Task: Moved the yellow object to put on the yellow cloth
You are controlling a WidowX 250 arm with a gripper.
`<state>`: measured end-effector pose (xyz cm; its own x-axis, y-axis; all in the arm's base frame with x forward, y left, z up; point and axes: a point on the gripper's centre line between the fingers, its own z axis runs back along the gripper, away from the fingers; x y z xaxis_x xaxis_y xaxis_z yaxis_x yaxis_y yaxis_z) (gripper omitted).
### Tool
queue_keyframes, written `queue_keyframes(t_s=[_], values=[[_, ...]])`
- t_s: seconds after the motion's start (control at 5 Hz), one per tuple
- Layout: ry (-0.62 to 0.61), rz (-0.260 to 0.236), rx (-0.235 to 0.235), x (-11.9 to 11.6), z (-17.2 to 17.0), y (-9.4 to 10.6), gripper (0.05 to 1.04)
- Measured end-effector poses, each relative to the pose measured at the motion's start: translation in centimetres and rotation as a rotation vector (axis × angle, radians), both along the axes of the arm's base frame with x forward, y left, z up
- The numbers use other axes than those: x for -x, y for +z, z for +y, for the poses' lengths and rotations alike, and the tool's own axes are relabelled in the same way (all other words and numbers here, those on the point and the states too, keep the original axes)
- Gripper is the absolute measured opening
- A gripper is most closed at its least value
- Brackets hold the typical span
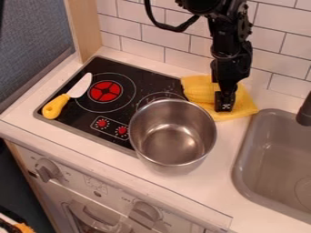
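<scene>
yellow cloth [244, 105] lies beneath the pincer [224, 107], yellow object [203, 96] beside it; whether clenched or released, i can't tell.

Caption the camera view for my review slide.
Black two-finger gripper over a yellow cloth, beside a shiny metal pot; yellow-handled knife on the black stovetop.

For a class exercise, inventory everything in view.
cloth: one, yellow, beneath gripper
bulge: one, yellow, on cloth, kind unclear
knife: one, yellow-handled, on cooktop
pot: one, silver, centre
cooktop: one, black, left
dials: two, red, cooktop
oven knobs: two, grey, front
sink: one, grey, right
faucet: one, black, right
counter: one, white, centre
tiles: many, white, back
post: one, tan, left
panel: one, blue, left
arm: one, black, top
gripper: one, black, at cloth
</scene>
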<state>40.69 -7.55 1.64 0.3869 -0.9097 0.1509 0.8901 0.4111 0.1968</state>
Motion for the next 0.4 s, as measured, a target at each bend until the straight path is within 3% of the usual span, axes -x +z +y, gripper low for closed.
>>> queue_keyframes(t_s=[0.2, 0.4], values=[[0.017, 0.015, 0.003, 0.6, 0.6, 0.4, 0.999], [0.050, -0.022, 0.032, 0.2, 1.6, 2.4, 0.999]])
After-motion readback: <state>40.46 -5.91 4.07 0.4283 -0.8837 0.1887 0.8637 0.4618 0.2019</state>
